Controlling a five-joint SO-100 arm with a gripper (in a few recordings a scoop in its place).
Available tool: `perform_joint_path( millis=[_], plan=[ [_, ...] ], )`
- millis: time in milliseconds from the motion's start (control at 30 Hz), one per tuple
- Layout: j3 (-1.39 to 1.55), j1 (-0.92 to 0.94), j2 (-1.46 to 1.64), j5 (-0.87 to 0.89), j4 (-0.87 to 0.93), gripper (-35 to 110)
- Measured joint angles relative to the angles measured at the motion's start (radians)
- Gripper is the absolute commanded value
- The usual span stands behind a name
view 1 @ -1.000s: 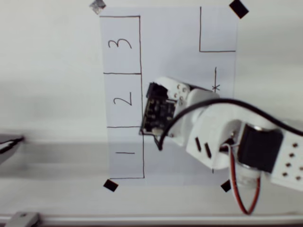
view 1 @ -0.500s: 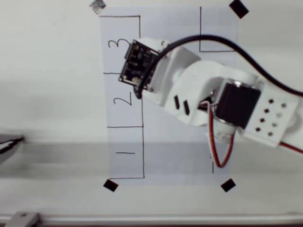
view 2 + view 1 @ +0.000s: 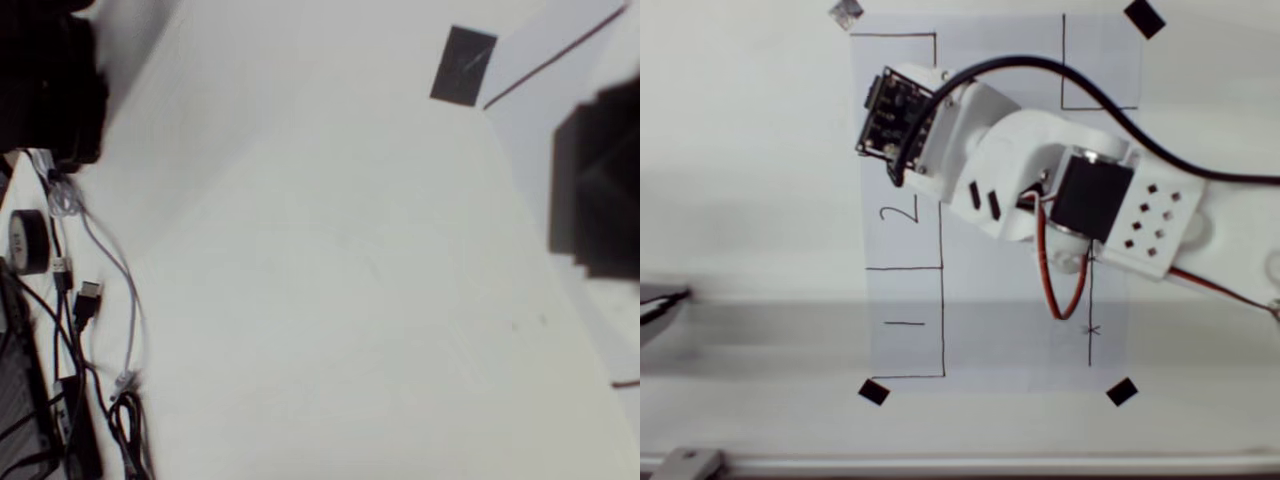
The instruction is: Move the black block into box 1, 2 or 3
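overhead arm: wrist end over box 3 (image 3: 868, 60), digit hidden under it; box 2 (image 3: 901, 212) bare; paper edge at left, free table (image 3: 740, 150) beyond
wrist tool: dark blurred shape at right edge, probably black block (image 3: 598, 190) in tool; jaw state cannot tell
step: carry, judged near release
next: lower inside box lines, let go

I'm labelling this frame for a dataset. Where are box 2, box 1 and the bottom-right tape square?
box 2 (image 3: 899, 213): overhead view, on the handwritten 2.
box 1 (image 3: 904, 323): overhead view, on the handwritten 1.
bottom-right tape square (image 3: 1122, 391): overhead view, on its black middle.
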Motion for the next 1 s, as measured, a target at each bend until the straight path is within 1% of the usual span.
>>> perform_joint_path(
  millis=[333,800,1000],
  plan=[
    [-0.015,0.0,-0.083,-0.049,0.0,0],
    [-0.048,0.0,-0.107,-0.049,0.0,2],
    [-0.078,0.0,-0.121,-0.046,-0.015,13]
  ],
)
